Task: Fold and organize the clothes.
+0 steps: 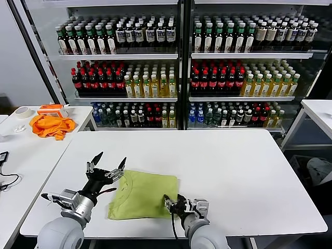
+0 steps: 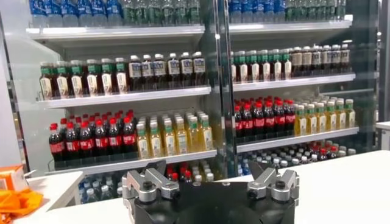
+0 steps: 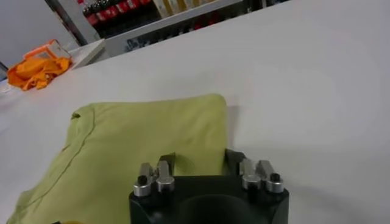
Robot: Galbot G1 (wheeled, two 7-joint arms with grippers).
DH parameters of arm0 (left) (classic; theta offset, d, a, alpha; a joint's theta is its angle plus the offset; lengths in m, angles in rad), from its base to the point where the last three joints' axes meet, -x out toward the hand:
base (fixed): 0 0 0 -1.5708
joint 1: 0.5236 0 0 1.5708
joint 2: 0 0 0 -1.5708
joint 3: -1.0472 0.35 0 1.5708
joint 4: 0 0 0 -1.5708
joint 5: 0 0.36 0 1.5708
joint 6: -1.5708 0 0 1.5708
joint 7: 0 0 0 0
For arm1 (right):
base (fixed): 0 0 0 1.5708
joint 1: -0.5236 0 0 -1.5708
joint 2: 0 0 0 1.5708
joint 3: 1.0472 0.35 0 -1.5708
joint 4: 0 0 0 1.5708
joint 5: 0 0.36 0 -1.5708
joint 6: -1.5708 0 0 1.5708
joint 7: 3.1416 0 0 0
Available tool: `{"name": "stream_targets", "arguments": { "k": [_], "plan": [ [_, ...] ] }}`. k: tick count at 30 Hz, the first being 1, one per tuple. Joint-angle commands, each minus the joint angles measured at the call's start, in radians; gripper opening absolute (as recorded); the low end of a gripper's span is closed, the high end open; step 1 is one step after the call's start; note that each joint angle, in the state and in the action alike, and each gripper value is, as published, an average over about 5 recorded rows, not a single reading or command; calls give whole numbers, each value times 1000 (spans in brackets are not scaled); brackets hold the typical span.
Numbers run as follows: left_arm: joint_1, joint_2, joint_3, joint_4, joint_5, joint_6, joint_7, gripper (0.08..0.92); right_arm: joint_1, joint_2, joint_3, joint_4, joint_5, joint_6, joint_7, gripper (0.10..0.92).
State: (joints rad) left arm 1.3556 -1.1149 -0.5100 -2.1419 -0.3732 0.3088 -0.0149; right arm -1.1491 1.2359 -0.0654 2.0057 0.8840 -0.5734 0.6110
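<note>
The clothes, a lime-green T-shirt (image 1: 142, 193), lie folded flat on the white table (image 1: 233, 171), near its front edge. My right gripper (image 1: 174, 201) sits low at the shirt's near right corner. In the right wrist view its jaws (image 3: 201, 159) stand apart, with the shirt's (image 3: 146, 134) right edge lying between them. My left gripper (image 1: 106, 163) hangs just left of the shirt, above the table, fingers spread and pointing up and away. In the left wrist view the left gripper (image 2: 208, 165) faces the bottle shelves with nothing between its fingers.
A smaller orange cloth (image 1: 51, 126) lies on the side table at the far left, beside a tape roll (image 1: 23, 112) and an orange box (image 1: 52, 109). Glass-fronted shelves of bottles (image 1: 176, 57) stand behind the table. Another table (image 1: 319, 111) is at the right.
</note>
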Motion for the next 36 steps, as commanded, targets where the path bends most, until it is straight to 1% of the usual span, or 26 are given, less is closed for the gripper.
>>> {"name": "stream_targets", "arguments": {
  "k": [1, 7, 14, 17, 25, 36],
  "plan": [
    [3, -1, -4, 5, -1, 4, -1, 823, 6, 9, -15, -18, 83, -6, 32, 525],
    [3, -5, -3, 8, 0, 3, -1, 823, 10, 16, 3, -22, 37, -5, 22, 360],
    [4, -8, -5, 18, 5, -2, -1, 823, 54, 2, 59, 19, -50, -5, -11, 157],
    [1, -8, -7, 29, 16, -17, 0, 823, 99, -22, 94, 33, -84, -5, -28, 110],
    [1, -17, -4, 42, 32, -44, 4, 823, 138, -68, 189, 8, -144, -5, -45, 106],
    [9, -27, 3, 52, 50, -56, 6, 823, -29, -86, 236, 74, -151, -5, -39, 106]
  ]
}}
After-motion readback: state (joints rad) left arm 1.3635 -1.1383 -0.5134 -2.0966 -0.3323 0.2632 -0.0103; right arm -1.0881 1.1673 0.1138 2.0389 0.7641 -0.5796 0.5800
